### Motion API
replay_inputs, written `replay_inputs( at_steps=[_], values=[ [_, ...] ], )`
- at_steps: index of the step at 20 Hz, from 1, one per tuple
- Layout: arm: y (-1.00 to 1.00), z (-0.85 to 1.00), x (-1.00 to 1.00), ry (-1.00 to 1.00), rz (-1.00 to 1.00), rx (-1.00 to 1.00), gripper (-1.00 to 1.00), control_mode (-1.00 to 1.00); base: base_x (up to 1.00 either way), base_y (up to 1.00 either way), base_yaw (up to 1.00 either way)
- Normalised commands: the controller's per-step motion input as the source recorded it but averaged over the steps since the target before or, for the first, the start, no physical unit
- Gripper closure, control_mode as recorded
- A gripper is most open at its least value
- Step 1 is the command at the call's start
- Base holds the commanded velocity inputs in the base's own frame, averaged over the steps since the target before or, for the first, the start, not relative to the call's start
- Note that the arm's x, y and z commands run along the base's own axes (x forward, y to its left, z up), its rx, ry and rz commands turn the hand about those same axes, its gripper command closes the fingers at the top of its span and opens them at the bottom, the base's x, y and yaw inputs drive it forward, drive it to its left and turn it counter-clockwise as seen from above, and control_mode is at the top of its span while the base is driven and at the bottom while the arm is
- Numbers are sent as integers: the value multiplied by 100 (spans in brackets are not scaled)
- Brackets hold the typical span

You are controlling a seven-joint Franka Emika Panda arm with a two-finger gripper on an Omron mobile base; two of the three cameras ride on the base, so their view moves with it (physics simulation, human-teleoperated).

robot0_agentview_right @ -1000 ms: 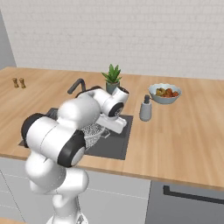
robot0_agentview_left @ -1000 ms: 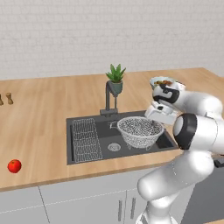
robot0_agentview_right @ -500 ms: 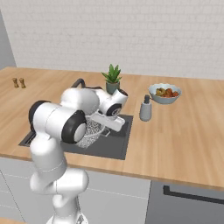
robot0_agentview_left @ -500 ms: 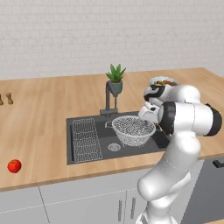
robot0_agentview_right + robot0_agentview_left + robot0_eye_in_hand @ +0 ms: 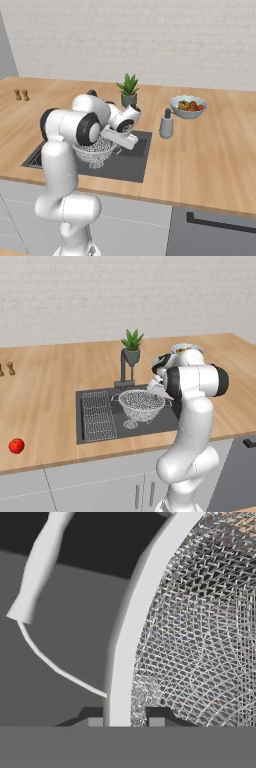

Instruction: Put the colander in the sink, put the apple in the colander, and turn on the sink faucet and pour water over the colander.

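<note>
Hand view: the gripper (image 5: 122,722) is clamped on the colander (image 5: 200,637) rim, 1 finger on each side of it. In the left base view the colander (image 5: 141,404) hangs over the sink (image 5: 100,428), beside the wire rack (image 5: 97,415). The apple (image 5: 16,445) lies on the counter (image 5: 45,391), far left.
</note>
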Motion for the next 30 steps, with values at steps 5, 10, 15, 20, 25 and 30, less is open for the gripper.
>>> replay_inputs(
  at_steps=[5,10,15,20,25,30],
  values=[
    [11,-41,24,-14,4,-11,100,-100,0,0,0],
    [3,-34,13,-20,6,-12,100,-100,0,0,0],
    [1,-27,18,-18,0,-4,100,-100,0,0,0],
    [1,-23,22,-8,0,0,100,-100,0,0,0],
    [4,-26,6,0,0,-3,100,-100,0,0,0],
    [-11,-15,0,-1,3,-9,100,-100,0,0,0]
  ],
)
